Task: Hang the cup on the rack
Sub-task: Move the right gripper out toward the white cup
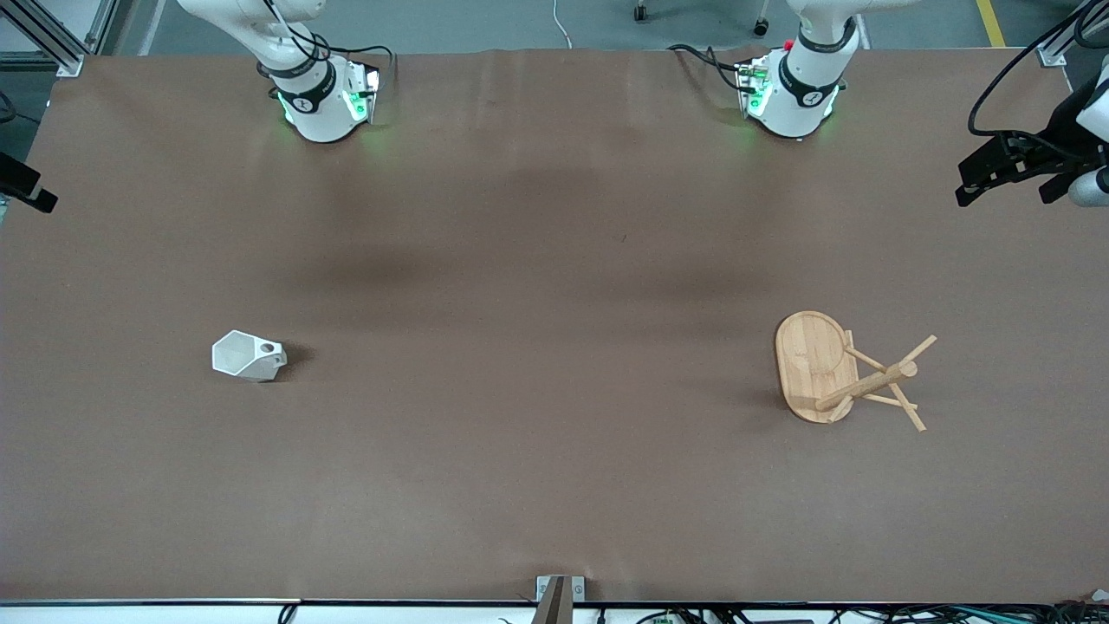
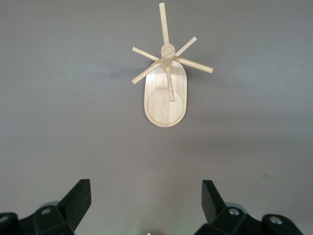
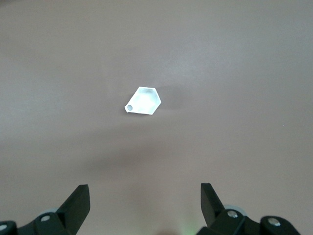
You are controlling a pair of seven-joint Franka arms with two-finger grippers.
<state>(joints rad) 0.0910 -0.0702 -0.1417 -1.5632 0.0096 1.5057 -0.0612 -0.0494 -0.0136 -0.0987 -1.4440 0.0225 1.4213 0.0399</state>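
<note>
The white faceted cup (image 1: 247, 355) lies on its side on the brown table toward the right arm's end, its pierced handle pointing toward the table's middle. It also shows in the right wrist view (image 3: 143, 101). The bamboo rack (image 1: 845, 371) stands on its oval base toward the left arm's end, and it also shows in the left wrist view (image 2: 167, 83). My left gripper (image 2: 146, 188) is open and empty, high over the table with the rack well ahead of it. My right gripper (image 3: 145, 192) is open and empty, high over the table with the cup well ahead of it.
The two arm bases (image 1: 322, 100) (image 1: 790, 91) stand at the table's edge farthest from the front camera. Dark gear (image 1: 1009, 165) juts in at the left arm's end and a smaller piece (image 1: 26, 186) at the right arm's end. A small bracket (image 1: 560, 594) sits at the nearest edge.
</note>
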